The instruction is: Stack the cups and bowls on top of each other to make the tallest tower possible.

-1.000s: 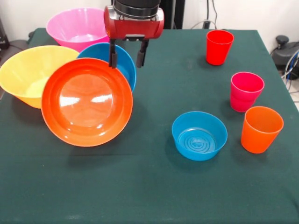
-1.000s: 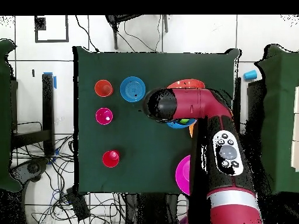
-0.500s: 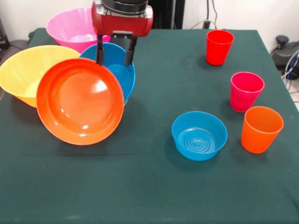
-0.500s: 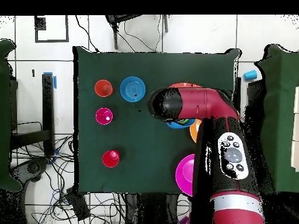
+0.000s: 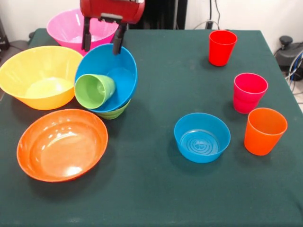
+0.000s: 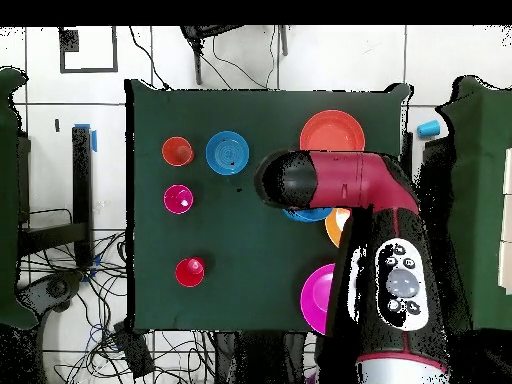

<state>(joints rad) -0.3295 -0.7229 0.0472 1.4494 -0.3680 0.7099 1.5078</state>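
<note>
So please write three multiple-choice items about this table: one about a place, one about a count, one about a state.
1. Where does the light green ribbed plastic cup lie?
A. inside the tilted wide blue plastic bowl
B. inside the big yellow-orange bowl
C. on the green cloth

2. How many cups stand upright at the table's side?
A. one
B. three
C. five

3. How is the gripper?
A. shut on a cup
B. open, empty
C. shut on a bowl

Answers: 1 A, the cup rests on its side in that bowl. 2 B, red, magenta-pink and orange. 3 B, its fingers stand apart with nothing between.
</note>
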